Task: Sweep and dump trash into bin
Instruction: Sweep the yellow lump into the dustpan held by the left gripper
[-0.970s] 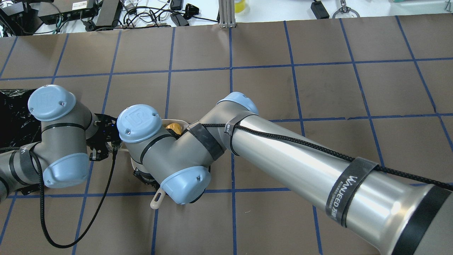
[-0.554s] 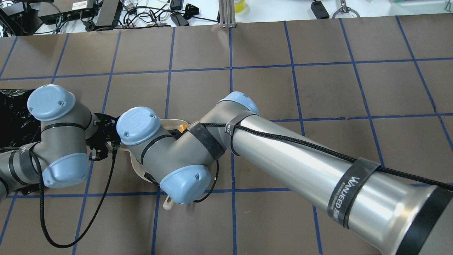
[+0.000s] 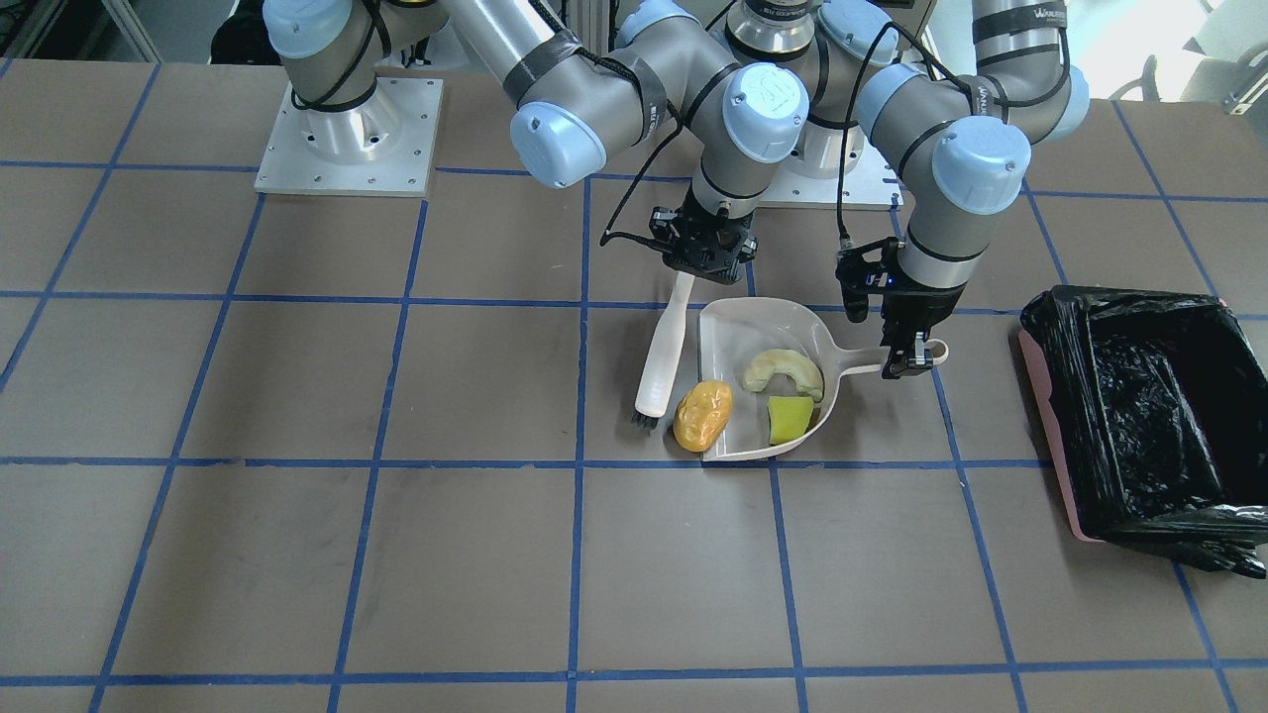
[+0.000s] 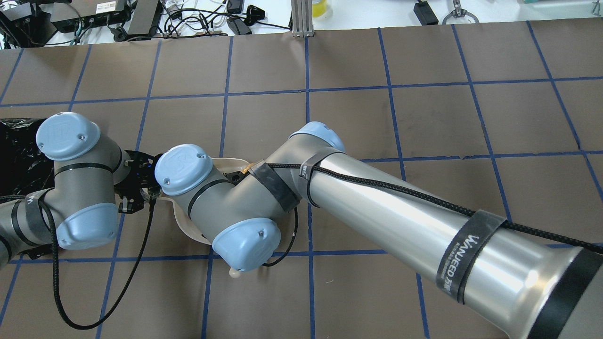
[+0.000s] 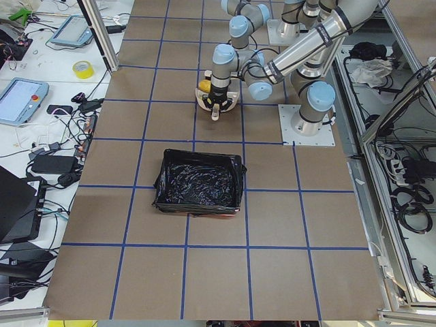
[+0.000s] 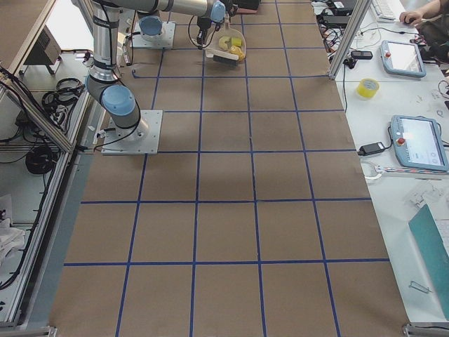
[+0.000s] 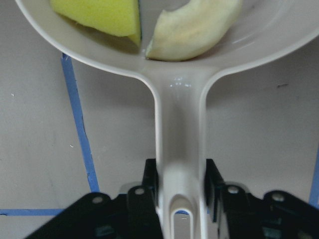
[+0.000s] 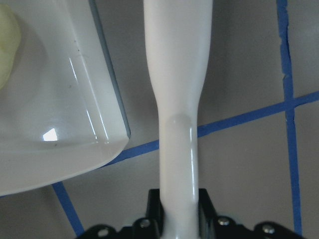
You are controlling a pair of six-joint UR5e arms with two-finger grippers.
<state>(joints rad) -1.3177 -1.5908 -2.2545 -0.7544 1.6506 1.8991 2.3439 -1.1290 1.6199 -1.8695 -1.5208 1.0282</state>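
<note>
The pale grey dustpan (image 3: 738,332) lies on the table. It holds the cream crescent (image 3: 783,368) and the yellow wedge (image 3: 790,419); both also show in the left wrist view, the crescent (image 7: 194,30) and the wedge (image 7: 99,15). The orange-yellow lump (image 3: 703,414) sits at the pan's open lip. My left gripper (image 3: 906,342) is shut on the dustpan handle (image 7: 179,144). My right gripper (image 3: 705,248) is shut on a white brush (image 3: 662,347), whose bristles (image 3: 644,421) rest just beside the lump. The bin (image 3: 1139,406), pink with a black bag, stands apart on my left.
The dustpan's rim (image 4: 188,228) and the brush's handle end (image 4: 234,272) peek out under my right arm in the overhead view. The bin's black bag (image 4: 19,155) is at that view's left edge. Cables and devices line the far table edge (image 4: 188,19).
My right wrist has turned and swung the brush; its handle end moved rightward and nearer in the overhead view. The orange lump is now almost hidden under the arm. The left arm stayed still.
</note>
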